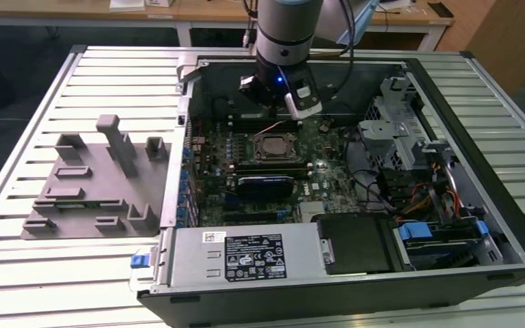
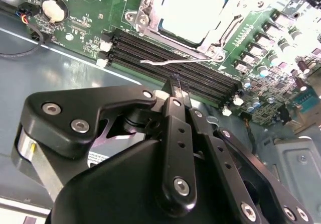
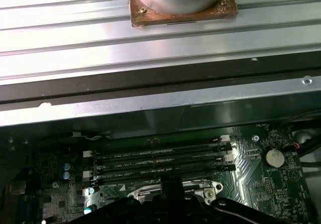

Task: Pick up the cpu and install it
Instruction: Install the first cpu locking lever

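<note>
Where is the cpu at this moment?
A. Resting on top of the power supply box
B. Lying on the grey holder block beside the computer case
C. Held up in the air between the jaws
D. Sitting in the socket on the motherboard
D: in the exterior view the cpu sits flat inside the socket frame on the motherboard, with the gripper above and just beyond it; the second wrist view shows its pale top inside that frame too.

Nothing legible. Black label point(image 1: 253, 257) with white print and symbols on the power supply point(image 1: 189, 265) — too small to read. Small white sticker point(image 1: 215, 236) just beside it, likewise. Tiny white lettering on the motherboard point(image 2: 85, 13) in the second wrist view — unreadable.
</note>
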Controlling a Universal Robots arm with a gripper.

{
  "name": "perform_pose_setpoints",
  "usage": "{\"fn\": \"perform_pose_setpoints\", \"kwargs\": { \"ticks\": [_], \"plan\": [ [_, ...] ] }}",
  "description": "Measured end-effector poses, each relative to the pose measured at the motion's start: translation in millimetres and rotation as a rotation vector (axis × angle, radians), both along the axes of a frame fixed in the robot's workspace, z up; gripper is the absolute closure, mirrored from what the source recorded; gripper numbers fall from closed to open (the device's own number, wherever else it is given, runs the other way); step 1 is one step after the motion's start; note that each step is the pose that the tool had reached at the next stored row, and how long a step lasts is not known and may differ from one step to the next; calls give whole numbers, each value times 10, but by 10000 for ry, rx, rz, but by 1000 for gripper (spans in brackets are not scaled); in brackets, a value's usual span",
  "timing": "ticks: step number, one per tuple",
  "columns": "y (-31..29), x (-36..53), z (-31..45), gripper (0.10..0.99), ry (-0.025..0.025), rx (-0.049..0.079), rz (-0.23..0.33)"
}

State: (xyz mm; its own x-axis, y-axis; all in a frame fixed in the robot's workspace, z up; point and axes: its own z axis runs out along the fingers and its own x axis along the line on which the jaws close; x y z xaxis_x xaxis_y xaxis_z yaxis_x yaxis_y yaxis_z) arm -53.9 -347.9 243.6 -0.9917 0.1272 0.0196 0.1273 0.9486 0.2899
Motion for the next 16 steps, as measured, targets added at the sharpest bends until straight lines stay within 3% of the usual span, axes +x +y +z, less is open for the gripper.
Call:
{"fn": "perform_pose_setpoints", "kwargs": {
  "ticks": [4,6,12,16],
  "plan": [
    [0,0,-5,980,-19,-79,0],
    [0,0,-15,980,-65,-100,1],
    [0,0,-69,980,-271,-128,-32],
    [0,-1,-106,980,-461,-141,-105]
  ]
}}
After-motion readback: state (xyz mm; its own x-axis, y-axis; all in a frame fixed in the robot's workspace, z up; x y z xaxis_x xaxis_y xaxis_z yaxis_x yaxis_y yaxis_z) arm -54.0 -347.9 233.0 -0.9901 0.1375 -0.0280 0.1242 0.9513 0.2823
